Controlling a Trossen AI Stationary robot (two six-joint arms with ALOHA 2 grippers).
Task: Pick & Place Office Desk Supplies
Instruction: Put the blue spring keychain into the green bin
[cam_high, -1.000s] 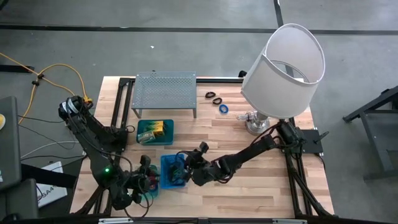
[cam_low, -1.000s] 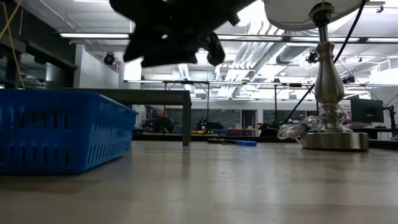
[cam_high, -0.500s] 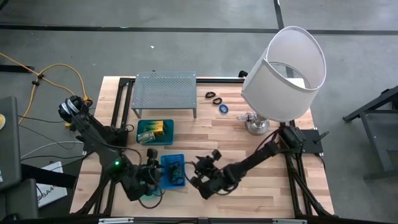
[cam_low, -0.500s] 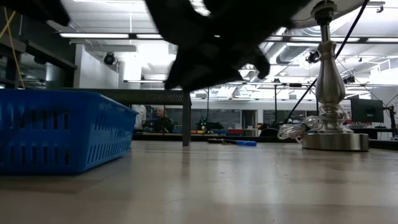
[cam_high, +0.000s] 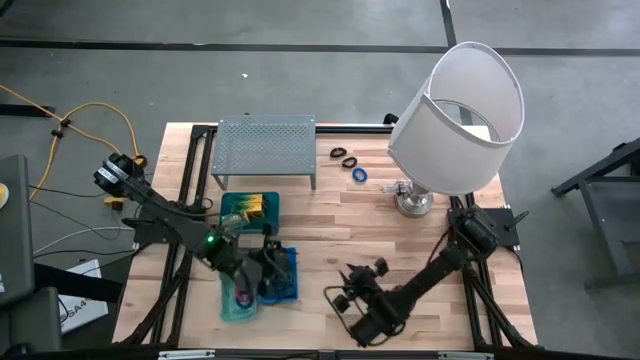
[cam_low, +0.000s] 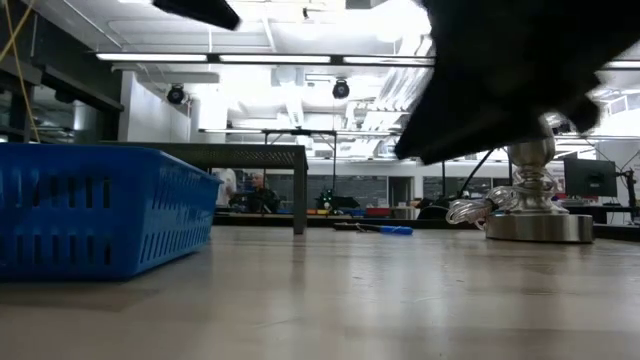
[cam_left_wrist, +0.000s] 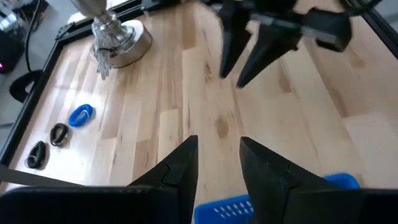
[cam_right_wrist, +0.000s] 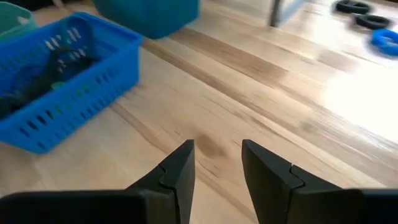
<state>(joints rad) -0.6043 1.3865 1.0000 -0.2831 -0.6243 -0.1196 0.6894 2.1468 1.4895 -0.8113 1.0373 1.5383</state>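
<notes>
A blue ring (cam_high: 358, 174) and two black loops (cam_high: 343, 157) lie on the wood at the far middle, beside the lamp. Yellow-green packets (cam_high: 256, 207) sit in a teal tray (cam_high: 232, 218). The blue basket (cam_right_wrist: 62, 81) holds dark small items. My left gripper (cam_high: 270, 268) hangs open over the blue basket (cam_high: 290, 272), nothing between its fingers (cam_left_wrist: 180, 165). My right gripper (cam_high: 346, 290) stands open low over bare wood right of the basket, empty in its wrist view (cam_right_wrist: 217, 158).
A grey perforated rack (cam_high: 265, 145) stands at the far left. A big white-shaded lamp (cam_high: 458, 115) fills the far right, its base (cam_low: 540, 225) on the wood. A second teal tray (cam_high: 236, 305) sits at the near left. Bare wood lies between basket and lamp.
My right gripper has drawn away from the blue basket toward the table's near right, sinking lower and rolling its wrist. My left gripper has swung from the near left toward the right, over the blue basket. Both stay open. No supplies have moved.
</notes>
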